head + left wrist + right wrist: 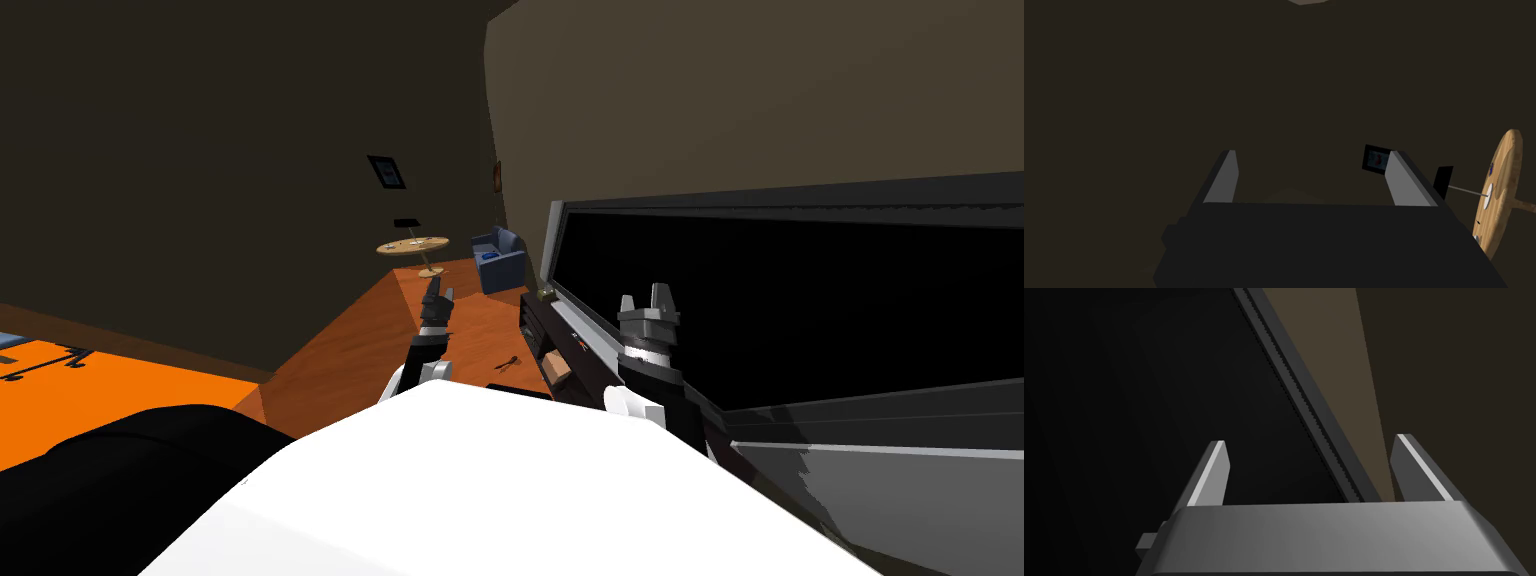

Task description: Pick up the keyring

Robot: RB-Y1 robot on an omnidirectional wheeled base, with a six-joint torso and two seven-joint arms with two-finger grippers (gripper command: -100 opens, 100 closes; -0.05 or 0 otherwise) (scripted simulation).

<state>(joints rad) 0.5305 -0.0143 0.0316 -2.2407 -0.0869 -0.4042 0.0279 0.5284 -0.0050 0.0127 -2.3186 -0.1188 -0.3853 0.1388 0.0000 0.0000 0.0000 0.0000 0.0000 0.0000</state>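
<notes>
Dim brown walls, an orange-brown wooden floor [340,345], and a big black screen [800,300] across the right of the frame. Just below centre, flat on the boards: a small dark thing, most likely the keyring [507,362], close beside the dark low unit [540,335] under that screen. Left of it and higher, the left gripper [437,293]; right of it, in front of the screen, the right gripper [649,297]. Both raised, fingers spread wide, nothing between them, aimed at the far walls rather than downward. Seemingly a travelling pose, clear of furniture. Not yet reached for. Calls for a low stoop, probably with the left arm, given open floor on that side and the unit crowding the right.
</notes>
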